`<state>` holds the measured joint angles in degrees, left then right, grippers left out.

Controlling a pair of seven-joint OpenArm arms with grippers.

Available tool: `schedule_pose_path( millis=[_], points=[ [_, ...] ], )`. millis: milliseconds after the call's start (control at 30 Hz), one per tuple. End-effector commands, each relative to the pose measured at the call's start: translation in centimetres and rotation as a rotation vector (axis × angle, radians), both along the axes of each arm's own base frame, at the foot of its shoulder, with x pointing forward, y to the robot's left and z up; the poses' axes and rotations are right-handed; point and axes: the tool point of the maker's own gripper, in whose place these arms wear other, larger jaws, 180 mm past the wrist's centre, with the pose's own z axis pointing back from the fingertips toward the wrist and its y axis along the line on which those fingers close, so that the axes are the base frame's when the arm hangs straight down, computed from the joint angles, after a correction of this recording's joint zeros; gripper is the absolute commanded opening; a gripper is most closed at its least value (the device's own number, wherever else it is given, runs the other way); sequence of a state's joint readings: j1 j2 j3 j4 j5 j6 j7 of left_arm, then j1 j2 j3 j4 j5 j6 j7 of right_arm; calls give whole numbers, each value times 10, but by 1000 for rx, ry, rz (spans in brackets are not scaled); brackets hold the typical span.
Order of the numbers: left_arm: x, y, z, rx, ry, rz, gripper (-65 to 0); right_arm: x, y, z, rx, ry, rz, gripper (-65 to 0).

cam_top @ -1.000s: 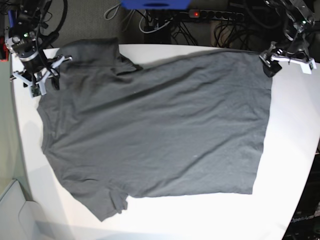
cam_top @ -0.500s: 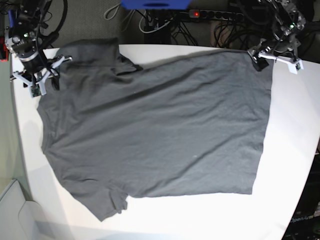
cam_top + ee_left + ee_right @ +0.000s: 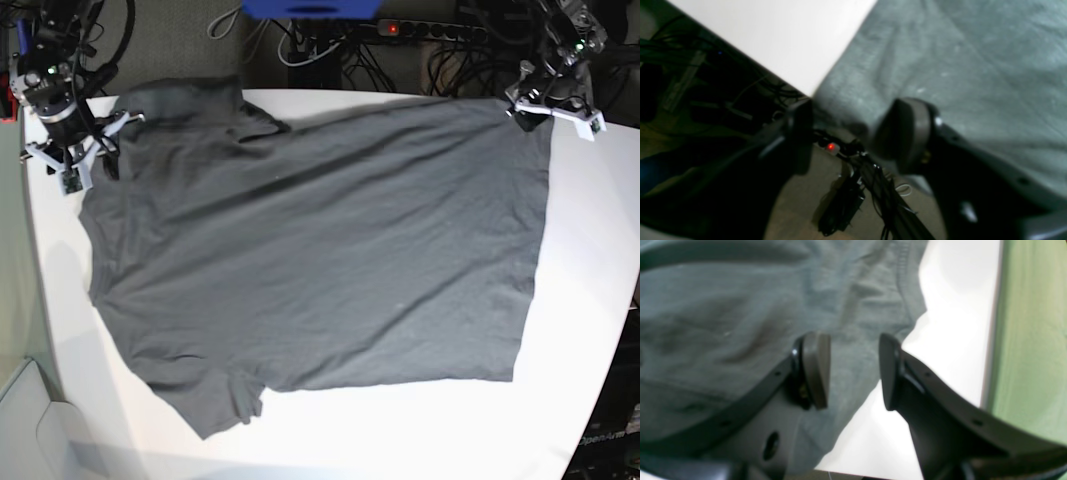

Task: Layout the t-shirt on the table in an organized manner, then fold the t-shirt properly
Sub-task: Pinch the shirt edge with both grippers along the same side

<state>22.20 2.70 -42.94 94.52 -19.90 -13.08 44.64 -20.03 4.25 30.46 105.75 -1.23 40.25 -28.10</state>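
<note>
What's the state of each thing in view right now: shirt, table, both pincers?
t-shirt: spread flat on the table, unfolded, lightly wrinkled, one top corner overhanging the far edge.
table: mostly covered by the shirt, bare along the near and side margins.
left pincer: jaws apart, straddling the shirt's hem corner at the table edge.
right pincer: jaws apart over the shirt's edge, no fabric pinched.

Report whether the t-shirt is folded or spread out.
Spread out: the t-shirt lies flat in one layer across the table, both sleeves and hem showing, no fold made yet.
</note>
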Motion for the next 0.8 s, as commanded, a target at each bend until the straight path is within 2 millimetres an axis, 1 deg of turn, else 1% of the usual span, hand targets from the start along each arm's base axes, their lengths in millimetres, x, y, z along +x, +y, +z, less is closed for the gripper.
schedule_pose_path(
  millis=[0, 67, 533, 600, 633, 700, 767],
  points=[
    [27, -12, 11, 7, -85, -84, -390, 6, -1, 12, -4, -47, 7, -394],
    [27, -12, 11, 7, -85, -84, -406, 6, 0, 12, -4, -47, 8, -394],
    [27, -13, 13, 2, -86, -87, -410, 7, 1, 11, -2, -45, 11, -394],
    [26, -13, 13, 2, -84, -87, -442, 7, 1, 11, -2, -45, 11, -394],
    [26, -13, 13, 2, -84, -87, -479, 7, 1, 11, -2, -45, 11, -394],
    [26, -13, 13, 5, -83, -88, -534, 7, 1, 11, -2, -45, 11, -394],
    [26, -13, 13, 2, -83, -88, -559, 7, 1, 11, -1, -45, 12, -394]
  ],
)
